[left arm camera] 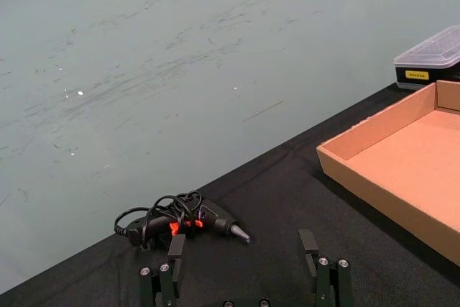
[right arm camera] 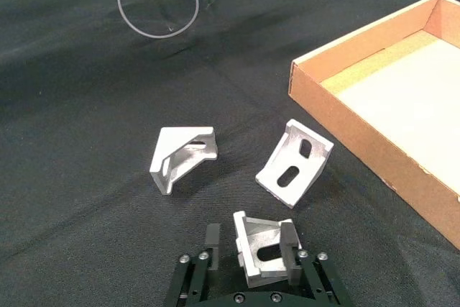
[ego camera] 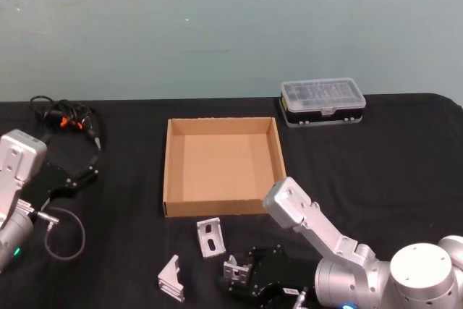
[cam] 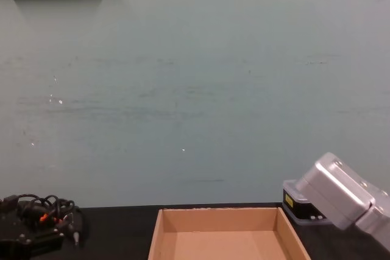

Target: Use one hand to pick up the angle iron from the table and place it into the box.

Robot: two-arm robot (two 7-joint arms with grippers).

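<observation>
Right gripper [ego camera: 239, 276] is low over the worktop [ego camera: 376, 171], at 6 o'clock from the cardboard box [ego camera: 168, 171]. It's closing, with jaws straddling one angle iron [right arm camera: 262, 246]. In the right wrist view one finger [right arm camera: 289, 239] sits against the bracket and the other has a slit of worktop showing beside it, so no clamp. The angle iron looks to be resting on the worktop, but I can't be sure from this angle.

Second angle iron [ego camera: 210, 237] lies at 11 o'clock from the one between my jaws, just off the box's near wall and not touching it. Third angle iron [ego camera: 171, 278] stands at 9 o'clock from my right gripper, apart from the other two.

The box is open-topped with a bare floor.

Left gripper [left arm camera: 244, 278] is parked at 9 o'clock from the box, well apart from the brackets, fingers spread with nothing between them. A corded hand tool [ego camera: 69, 119] lies at 12 o'clock from it. A loop of cable [ego camera: 61, 233] lies at 6 o'clock from it.

Black case with a clear lid [ego camera: 323, 103] sits at 1 o'clock from the box, near the worktop's back edge.
</observation>
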